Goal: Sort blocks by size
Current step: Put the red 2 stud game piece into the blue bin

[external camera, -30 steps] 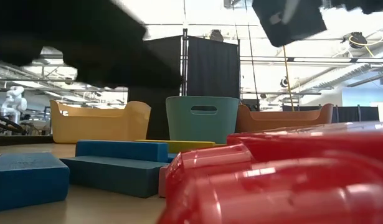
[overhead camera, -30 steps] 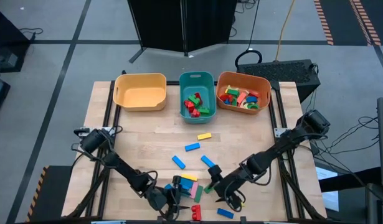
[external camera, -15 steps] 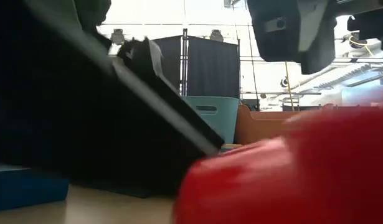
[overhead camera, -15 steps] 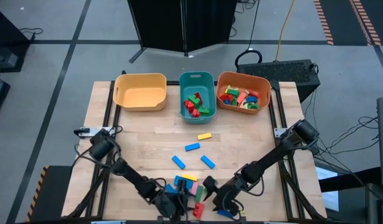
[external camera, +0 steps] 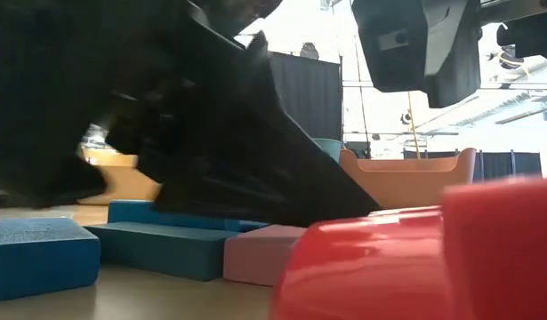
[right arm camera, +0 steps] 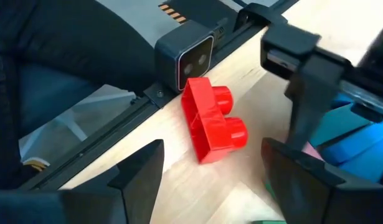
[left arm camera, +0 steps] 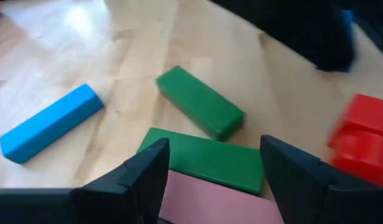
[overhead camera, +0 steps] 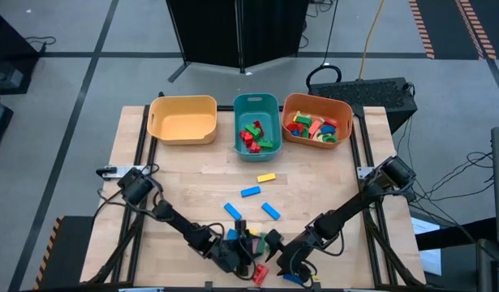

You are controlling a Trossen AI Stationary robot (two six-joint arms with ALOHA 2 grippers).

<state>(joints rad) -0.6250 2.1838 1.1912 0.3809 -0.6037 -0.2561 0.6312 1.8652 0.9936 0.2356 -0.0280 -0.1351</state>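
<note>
High view: both grippers hang over the loose blocks at the wooden table's (overhead camera: 192, 166) six o'clock edge. Left gripper (left arm camera: 210, 163), fingers spread wide, sits above a smooth pink slab (left arm camera: 216, 202) and flat green bars (left arm camera: 200, 111). Right gripper (right arm camera: 210, 158), also wide open, faces a glossy red studded brick (right arm camera: 211, 121).

Both arms reach low toward the middle of the bench's near edge, elbows out toward its left and right sides. The left gripper (overhead camera: 247, 246) is down at the bench surface with its fingers (left arm camera: 147, 177) spread apart. The right gripper (overhead camera: 271, 253) sits just beside it, also low, its fingers (right arm camera: 138, 171) standing wide apart.
</note>
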